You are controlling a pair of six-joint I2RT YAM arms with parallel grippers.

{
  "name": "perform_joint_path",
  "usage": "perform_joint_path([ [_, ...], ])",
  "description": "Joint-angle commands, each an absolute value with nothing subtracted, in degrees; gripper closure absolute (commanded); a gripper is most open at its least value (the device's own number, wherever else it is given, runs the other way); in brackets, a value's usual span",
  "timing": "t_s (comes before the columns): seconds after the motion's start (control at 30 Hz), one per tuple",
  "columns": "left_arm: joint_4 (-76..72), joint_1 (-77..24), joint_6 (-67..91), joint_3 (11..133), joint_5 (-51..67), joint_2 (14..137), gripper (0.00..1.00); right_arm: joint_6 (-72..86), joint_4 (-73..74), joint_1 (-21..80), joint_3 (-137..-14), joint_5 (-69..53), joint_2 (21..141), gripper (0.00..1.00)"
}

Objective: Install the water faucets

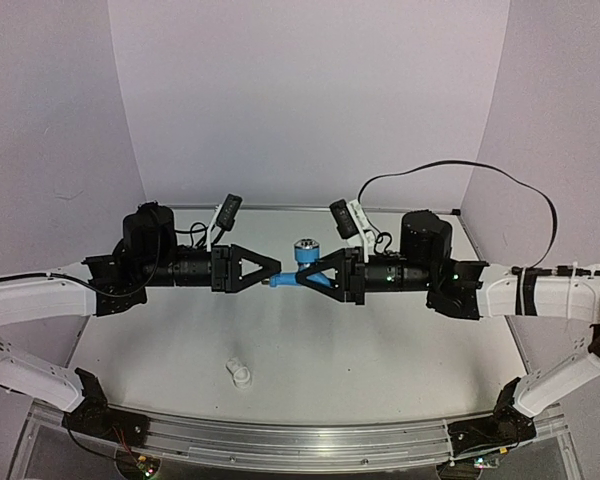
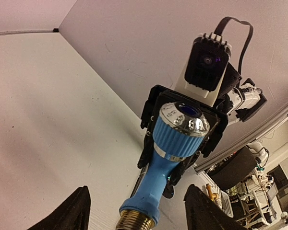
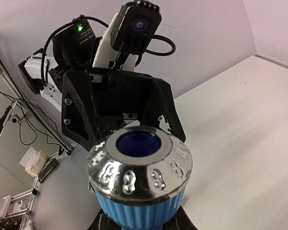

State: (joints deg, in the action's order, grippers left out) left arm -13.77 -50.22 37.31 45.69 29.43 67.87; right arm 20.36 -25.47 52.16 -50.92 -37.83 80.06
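Where the two arms met at the centre of the top view, the water faucet hung above the table.

The right gripper was clamped tight on its light-blue body. The left gripper stood open, its fingers on either side of the brass threaded end without touching it. This looked like a mid-air regrasp before fitting. The next move probably called for a square left-hand grip and then lining up the thread, perhaps with the white fitting at lower centre.

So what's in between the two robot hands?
The light-blue faucet. The top view shows it best: the right gripper is shut on it, and the left gripper stands open at its other end.
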Motion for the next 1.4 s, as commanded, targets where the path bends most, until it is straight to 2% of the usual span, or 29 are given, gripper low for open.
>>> perform_joint_path([
  [0.0,-19.5,-50.3,36.1,46.1,30.9,68.3,0.36,24.2,-30.3,52.1,-54.7,-38.2,81.9,1.00],
  [0.3,-22.6,-50.3,38.2,42.0,30.7,64.4,0.64,26.2,-31.3,51.9,-55.1,-36.8,82.8,1.00],
  [0.37,-22.7,-50.3,38.4,41.5,30.5,63.9,0.64,27.4,-32.1,51.9,-55.0,-36.7,82.8,1.00],
  [0.53,-22.9,-50.3,39.1,41.3,30.8,64.1,0.55,29.3,-34.0,51.9,-55.2,-37.1,83.3,1.00],
  [0.63,-22.9,-50.3,39.1,41.5,30.9,64.5,0.55,29.8,-35.1,51.9,-54.8,-37.1,83.6,1.00],
  [0.7,-23.0,-50.3,39.0,42.1,31.1,65.1,0.64,30.4,-35.8,51.9,-54.6,-37.3,83.9,1.00],
  [0.83,-23.0,-50.3,38.7,42.7,30.0,64.8,0.97,30.1,-36.3,51.9,-53.7,-36.3,83.3,1.00],
  [0.87,-23.0,-50.3,38.3,42.5,29.4,64.3,0.99,29.8,-36.3,51.9,-53.0,-35.6,82.8,0.98],
  [0.9,-23.1,-50.3,38.0,42.2,28.7,63.8,1.00,29.6,-36.4,51.9,-52.4,-35.0,82.3,0.94],
  [1.0,-24.0,-50.3,38.7,41.7,27.0,62.4,1.00,32.2,-36.8,51.9,-51.3,-33.3,81.7,0.47],
  [1.03,-24.5,-50.3,39.3,41.7,27.0,62.3,1.00,32.0,-37.1,52.0,-51.5,-34.4,81.9,0.27],
  [1.07,-25.0,-50.3,39.9,41.8,27.0,62.4,1.00,32.2,-37.4,52.0,-51.7,-35.2,82.1,0.14],
  [1.1,-25.4,-50.3,40.6,41.8,27.1,62.6,1.00,32.5,-37.7,52.0,-51.8,-35.4,82.4,0.06],
  [1.13,-26.1,-50.3,41.1,41.8,27.1,62.7,1.00,32.9,-37.7,52.0,-51.9,-35.2,82.6,0.02],
  [1.37,-28.2,-50.3,43.1,42.4,26.7,64.1,1.00,35.5,-38.8,51.5,-51.2,-32.2,83.4,0.02],
])
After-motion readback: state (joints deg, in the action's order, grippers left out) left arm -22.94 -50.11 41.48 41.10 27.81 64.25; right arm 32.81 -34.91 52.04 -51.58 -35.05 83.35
